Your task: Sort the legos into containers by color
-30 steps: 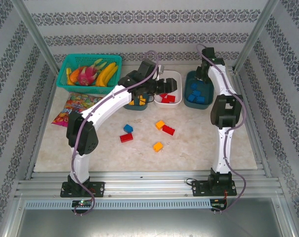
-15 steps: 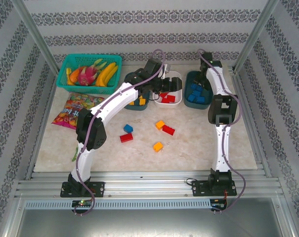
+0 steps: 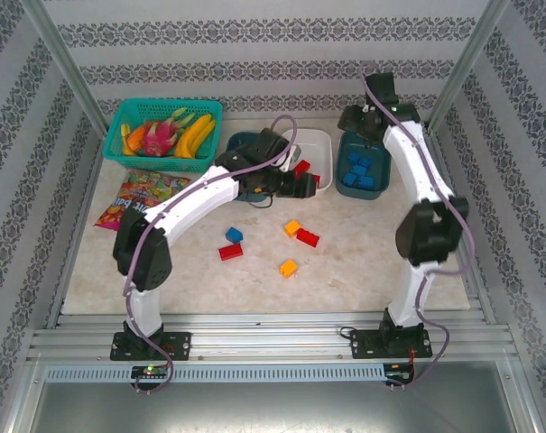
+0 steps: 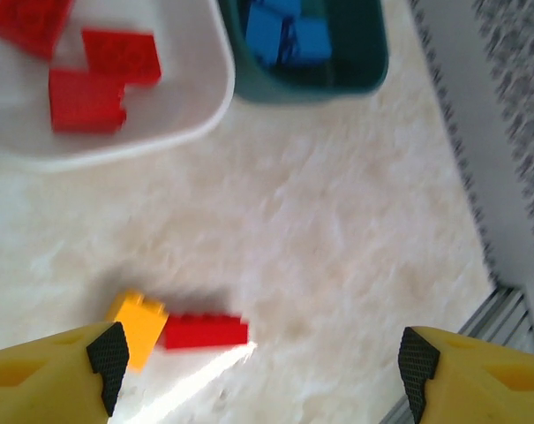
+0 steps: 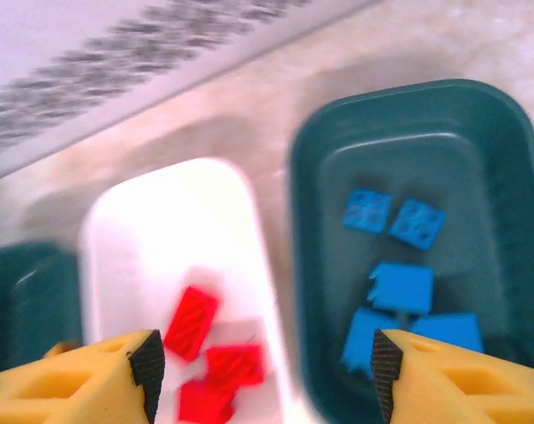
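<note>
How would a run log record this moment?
left hand: open, empty | right hand: open, above teal tub of blue legos | white tub: red legos | table: five loose legos

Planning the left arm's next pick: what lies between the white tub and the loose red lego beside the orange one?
Bare table, nothing on it, as the left wrist view shows between the white tub and the red lego.

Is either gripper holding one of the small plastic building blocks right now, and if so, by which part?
Nothing is held. The left gripper and the right gripper both stand wide open, with nothing between their jaws.
</note>
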Robot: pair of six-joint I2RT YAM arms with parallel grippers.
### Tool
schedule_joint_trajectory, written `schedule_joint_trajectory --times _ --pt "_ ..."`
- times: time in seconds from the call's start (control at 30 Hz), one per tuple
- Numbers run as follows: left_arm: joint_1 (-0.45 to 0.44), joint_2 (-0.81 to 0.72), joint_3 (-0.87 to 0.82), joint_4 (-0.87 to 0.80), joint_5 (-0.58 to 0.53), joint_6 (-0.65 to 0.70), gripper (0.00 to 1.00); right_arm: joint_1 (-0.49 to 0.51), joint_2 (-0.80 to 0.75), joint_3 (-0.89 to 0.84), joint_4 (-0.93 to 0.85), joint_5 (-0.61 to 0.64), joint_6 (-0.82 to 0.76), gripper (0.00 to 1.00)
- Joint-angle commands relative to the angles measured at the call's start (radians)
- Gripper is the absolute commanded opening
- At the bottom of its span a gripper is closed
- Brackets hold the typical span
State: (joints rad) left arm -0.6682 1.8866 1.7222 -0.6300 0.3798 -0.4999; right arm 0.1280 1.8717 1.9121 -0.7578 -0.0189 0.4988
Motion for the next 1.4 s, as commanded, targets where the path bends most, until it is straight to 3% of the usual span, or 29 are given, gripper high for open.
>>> schedule_joint_trajectory --times 0.0,0.17,0.3,0.43,0.6,0.8,1.1,1.27,1.37 --pt "-0.044 -0.081 -0.116 -0.086 -0.046 0.146 0.82 0.054 -0.213 -0.272 0.142 -0.067 0.015 0.67" --pt "-0.102 -0.132 -0.265 -0.109 -0.076 0.240 0.82 0.109 -0.576 -0.709 0.203 -0.169 0.113 0.72" --pt "-0.173 -0.118 -0.323 -0.108 -0.126 0.284 0.83 0.126 -0.849 -0.965 0.098 -0.222 0.193 0.78" --pt "-0.230 -0.074 -0.334 -0.105 -0.176 0.300 0.83 0.136 -1.069 -1.141 -0.039 -0.275 0.311 0.83" --pt "-0.271 0.004 -0.317 -0.103 -0.223 0.302 0.83 0.160 -1.197 -1.233 -0.156 -0.298 0.383 0.83" --pt "-0.288 0.096 -0.286 -0.112 -0.288 0.289 0.80 0.163 -1.239 -1.236 -0.179 -0.290 0.413 0.82" --pt "-0.298 0.141 -0.287 -0.095 -0.306 0.263 0.46 0.162 -1.232 -1.215 -0.173 -0.281 0.406 0.80" --pt "-0.295 0.105 -0.269 -0.095 -0.356 0.226 0.40 0.163 -1.218 -1.215 -0.116 -0.318 0.392 0.80" --pt "-0.270 0.078 -0.232 -0.124 -0.371 0.185 0.39 0.162 -1.216 -1.216 0.015 -0.398 0.386 0.80"
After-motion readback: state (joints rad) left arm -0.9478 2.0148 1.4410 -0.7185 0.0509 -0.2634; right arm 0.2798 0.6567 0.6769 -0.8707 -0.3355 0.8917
